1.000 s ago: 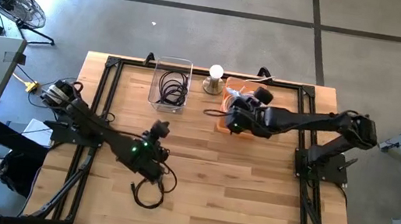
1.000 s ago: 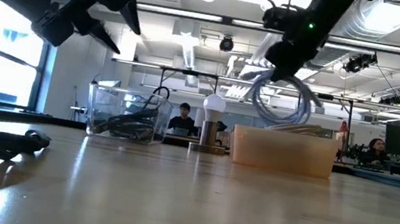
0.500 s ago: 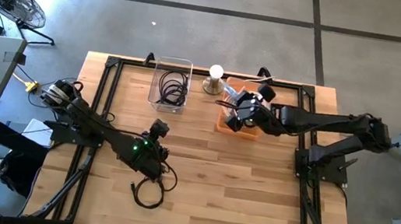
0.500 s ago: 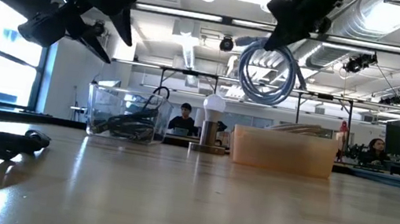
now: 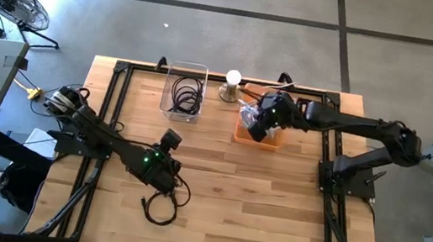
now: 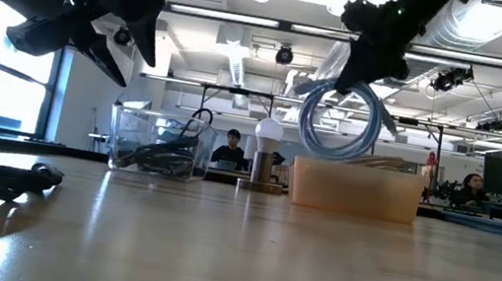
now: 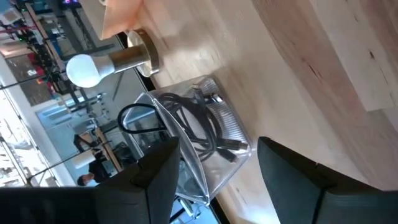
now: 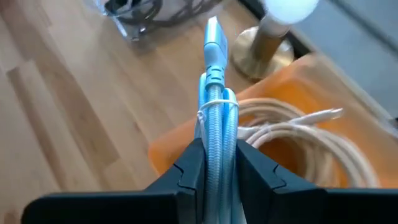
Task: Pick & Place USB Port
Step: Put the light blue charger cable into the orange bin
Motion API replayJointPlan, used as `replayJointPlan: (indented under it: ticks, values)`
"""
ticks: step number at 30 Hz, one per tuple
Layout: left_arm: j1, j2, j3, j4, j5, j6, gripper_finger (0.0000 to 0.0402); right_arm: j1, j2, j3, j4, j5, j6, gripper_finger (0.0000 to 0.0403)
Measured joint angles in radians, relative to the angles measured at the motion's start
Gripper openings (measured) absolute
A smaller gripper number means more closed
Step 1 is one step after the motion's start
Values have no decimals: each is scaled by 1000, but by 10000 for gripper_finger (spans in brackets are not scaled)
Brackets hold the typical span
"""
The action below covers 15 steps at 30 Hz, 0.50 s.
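A coiled light-blue USB cable (image 6: pixel 339 119) hangs above the orange bin (image 5: pixel 255 135) at the far middle of the table, with my right gripper (image 5: pixel 264 118) shut on it. Its plug (image 8: pixel 214 34) sticks out past the fingertips. Pale cables (image 8: pixel 292 134) lie in the orange bin. My left gripper (image 7: pixel 217 180) stands open above the table's near left part (image 5: pixel 171 142), facing the clear bin (image 7: pixel 199 130) and holding nothing. A black cable (image 5: pixel 160 208) lies loose on the wood near it. My right gripper pinches the blue cable's tied bundle (image 8: pixel 214 134) between its two fingers, just behind the plug. The fingers slant down from the table's right side and lie along the bundle, with the plug pointing forward beyond them. The coil (image 6: pixel 338 124) hangs below, lifted clear.
A clear bin (image 5: pixel 184 91) holding black cables stands at the far edge, left of a brass-based bulb lamp (image 5: pixel 232 81). The orange bin sits right of the lamp. Black frame rails run along the table's left, far and right sides. Bare wood fills the near middle and right.
My right gripper has moved a little at about the same height, rolling as it went. The blue coil, which already hung above the orange bin, still swings below the fingers. My left gripper has turned a little in place and stays open.
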<state>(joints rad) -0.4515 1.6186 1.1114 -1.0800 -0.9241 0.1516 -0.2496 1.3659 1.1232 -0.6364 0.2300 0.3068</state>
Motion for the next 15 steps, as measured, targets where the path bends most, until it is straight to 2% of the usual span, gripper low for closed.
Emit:
replayJointPlan:
  ticks: [4,10,15]
  values:
    - [0,0,0,-1,0,0,209,-64,0,-62,33,-109,1,56]
    - [0,0,0,-3,0,1,209,-128,-1,-183,125,-85,-19,63]
    - [0,0,0,-4,-8,1,209,-139,3,-225,190,5,-30,167]
